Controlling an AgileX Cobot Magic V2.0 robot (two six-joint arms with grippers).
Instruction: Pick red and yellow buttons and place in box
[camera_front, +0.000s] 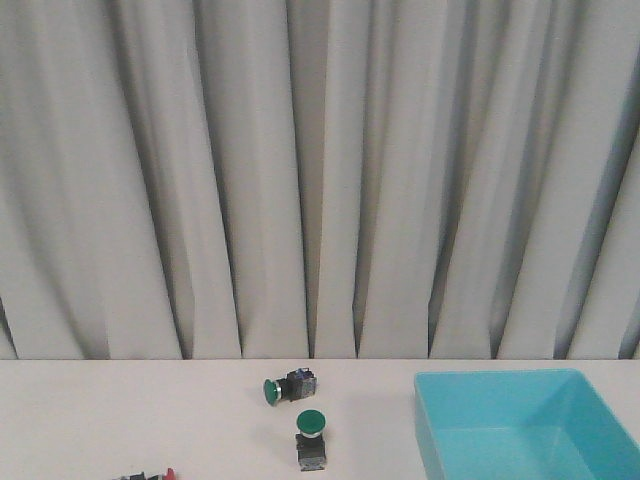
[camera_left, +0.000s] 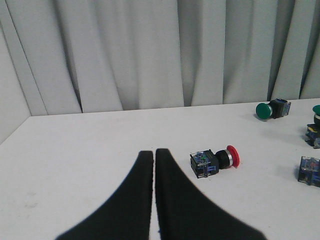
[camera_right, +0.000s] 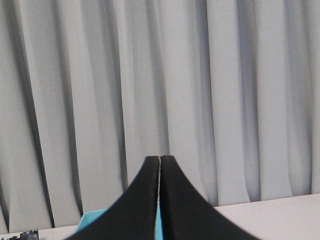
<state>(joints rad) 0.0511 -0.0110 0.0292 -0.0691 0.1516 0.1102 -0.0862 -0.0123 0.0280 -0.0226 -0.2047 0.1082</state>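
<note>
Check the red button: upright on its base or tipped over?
Tipped over. In the left wrist view the red button lies on its side on the table, its cap facing sideways.

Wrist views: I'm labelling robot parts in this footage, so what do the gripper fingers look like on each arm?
Both look alike. The left gripper has two matte black fingers, broad at the base and tapering in a smooth curve to narrow rounded tips. The right gripper has the same plain black curved fingers. No cables, markings or pads show, and the arms themselves are out of view.
</note>
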